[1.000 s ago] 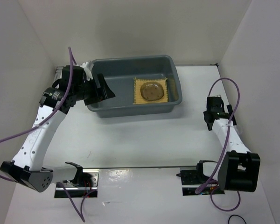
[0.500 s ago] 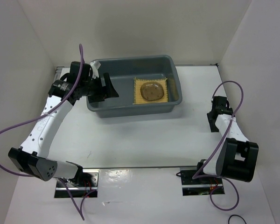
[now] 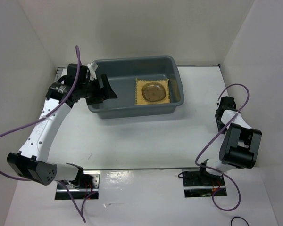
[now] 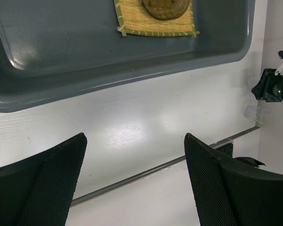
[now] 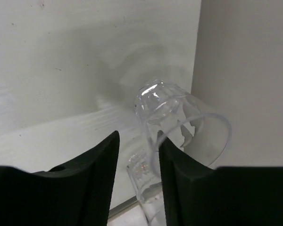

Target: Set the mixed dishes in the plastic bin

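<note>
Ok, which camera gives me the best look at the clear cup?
Right wrist: the clear cup stands upright by the wall, mouth toward the camera, right at the tips of the right gripper. Left wrist gives at most a faint glint by the far wall; top external cannot make it out.

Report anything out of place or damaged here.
The clear cup stands upright by the right wall, outside the grey bin, just ahead of the right gripper. A jagged mark shows inside its rim: a chip or only a reflection, unclear. Nothing else stands out.
</note>
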Motion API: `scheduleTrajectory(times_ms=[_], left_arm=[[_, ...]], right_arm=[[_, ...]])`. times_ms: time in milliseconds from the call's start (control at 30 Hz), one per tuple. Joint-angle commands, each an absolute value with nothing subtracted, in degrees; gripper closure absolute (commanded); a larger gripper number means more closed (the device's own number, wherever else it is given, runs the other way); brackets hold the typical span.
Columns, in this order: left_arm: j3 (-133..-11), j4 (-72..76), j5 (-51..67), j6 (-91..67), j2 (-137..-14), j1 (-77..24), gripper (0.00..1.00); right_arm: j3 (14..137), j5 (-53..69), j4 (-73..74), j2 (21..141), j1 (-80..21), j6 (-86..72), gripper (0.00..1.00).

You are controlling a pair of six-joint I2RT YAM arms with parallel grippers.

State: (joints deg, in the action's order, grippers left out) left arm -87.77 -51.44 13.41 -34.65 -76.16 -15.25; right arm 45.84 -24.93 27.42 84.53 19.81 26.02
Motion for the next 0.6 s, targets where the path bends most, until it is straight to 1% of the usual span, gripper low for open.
scheduleTrajectory(times_ms=[0,33,100,133,200,267,367,400,433,467,500,533,567], left_arm=[[-87.7,-50.3,14.3,-34.3,-75.3,-14.9,0.09],[-87.7,-49.8,14.3,-34.3,-75.3,-14.9,0.09],[-87.7,-49.7,14.3,-34.3,-75.3,-14.3,0.09],[-87.7,-49.7,14.3,-34.3,-75.3,-14.3,0.09],[-87.7,-49.2,14.3,-34.3,-74.6,-14.3,0.09],[-87.0,-48.7,14.3,-34.8,-74.1,-13.8,0.08],[-84.8,-48.0,14.3,-35.5,-72.8,-13.3,0.08],[-84.8,-48.0,14.3,-36.0,-72.2,-13.3,0.08],[-83.3,-48.0,13.7,-36.0,-72.2,-13.3,0.08],[-83.3,-48.0,13.7,-36.0,-72.2,-13.3,0.08],[-82.8,-48.9,13.2,-36.6,-71.6,-12.6,0.08],[-82.8,-49.5,13.2,-36.6,-71.1,-12.0,0.08],[-82.8,-49.5,13.2,-36.6,-70.6,-12.0,0.08]], right_arm=[[48.7,-23.0,25.6,84.6,20.2,26.4,0.58],[50.2,-22.5,26.1,84.6,20.2,25.8,0.76],[52.1,-22.5,27.3,83.7,20.2,25.1,0.94],[54.8,-21.9,29.2,83.0,20.2,25.0,1.0],[58.1,-21.4,31.2,79.8,19.3,23.7,1.0],[64.0,-21.9,34.5,77.4,17.4,23.1,1.0],[74.2,-21.9,38.8,72.7,9.3,22.4,1.0],[76.9,-21.9,39.4,71.2,3.3,22.4,1.0],[81.6,-21.9,39.4,71.2,-0.2,22.4,1.0],[83.7,-22.4,39.4,71.2,-8.0,23.5,1.0],[87.0,-23.2,38.4,71.2,-12.3,24.0,1.0],[88.3,-24.0,37.5,72.0,-16.0,24.8,1.0],[89.9,-22.2,36.7,74.2,-21.3,26.1,1.0]])
